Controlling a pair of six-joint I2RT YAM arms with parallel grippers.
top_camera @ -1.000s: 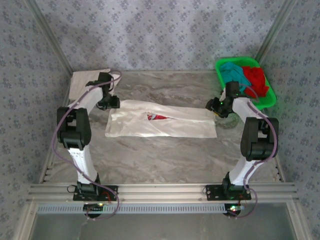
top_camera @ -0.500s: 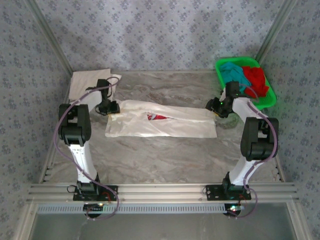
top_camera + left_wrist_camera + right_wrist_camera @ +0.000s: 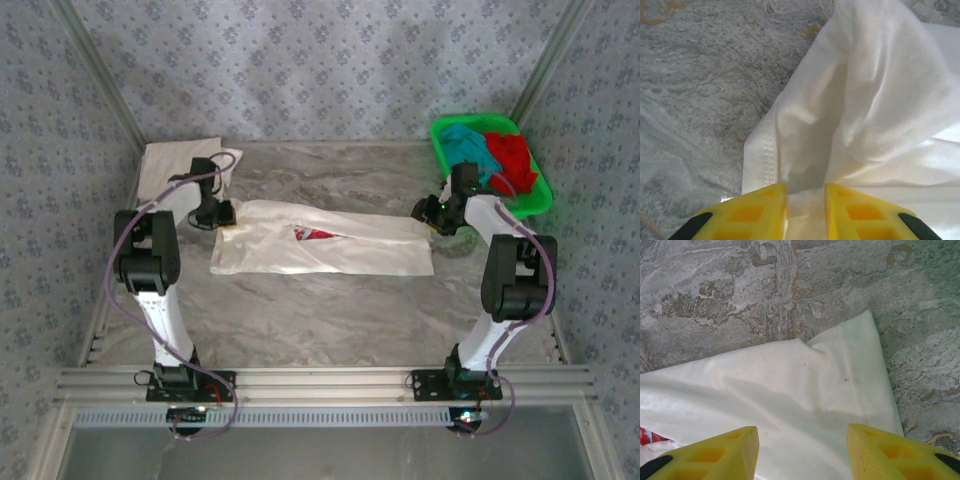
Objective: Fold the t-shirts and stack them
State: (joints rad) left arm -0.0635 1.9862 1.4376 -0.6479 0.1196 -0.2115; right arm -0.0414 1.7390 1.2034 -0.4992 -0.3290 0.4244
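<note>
- Patterned walls enclose a marbled worktop (image 3: 320, 320). The white t-shirt (image 3: 330, 250) lies spread flat for folding, with the left claw (image 3: 226, 214) at its left end and the right claw (image 3: 432, 216) at its right end, both arms bent low.
- Left wrist: the claw stands narrow, part open over the t-shirt's bunched hem.
- Right wrist: the claw gapes wide over the t-shirt's right corner, holding nothing, probably poised to grip.

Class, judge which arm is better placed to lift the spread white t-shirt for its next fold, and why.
Probably left: the left pincer stands part open right at the cloth of the white t-shirt; the right pincer stands open above its other corner.
</note>
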